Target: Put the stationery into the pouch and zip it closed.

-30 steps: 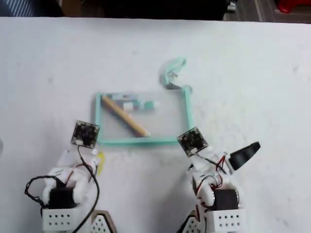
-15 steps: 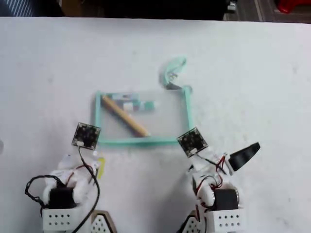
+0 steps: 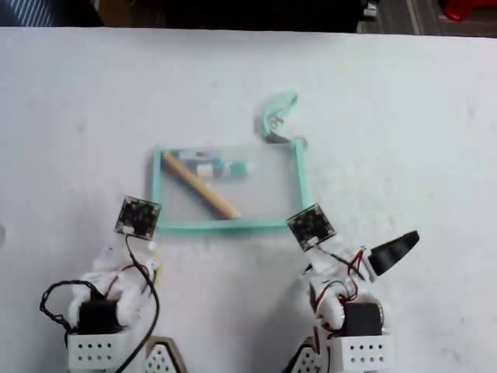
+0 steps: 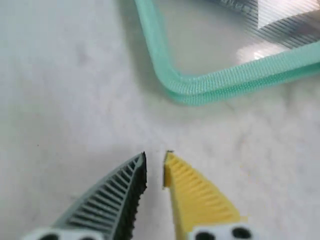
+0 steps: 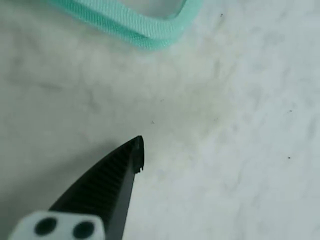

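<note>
1. Centrally on the white desk [image 3: 404, 116] lies the pouch [image 3: 225, 226]. It is a flat, clear sleeve with a teal fabric border, and its long sides run left to right.
2. Inside it, a wooden pencil [image 3: 199, 187] lies slanted, from the far left corner down toward the near edge.
3. A second, paler item [image 3: 213, 168] lies inside along the far edge, too blurred to name.
4. A teal loop [image 3: 277, 113] curls off the pouch's far right corner and rests on the desk just beyond it.
5. Whether the zip is open or closed cannot be told.
6. The left pincer [image 4: 155, 167] sits low over bare desk, just on the near side of the pouch's near left corner and apart from it. Its grey finger [image 4: 117, 200] and yellow finger [image 4: 197, 200] have their tips drawn almost together, clenched on nothing.
7. The right pincer [image 3: 361, 239] is released and holds nothing. In the high view one black finger [image 3: 392, 250] is swung far out to the right.
8. In the right wrist view its other black finger [image 5: 117, 180] points toward the pouch's near right corner and does not touch it.
9. Both arms stand at the near edge of the desk, one to the left and one to the right.
</note>
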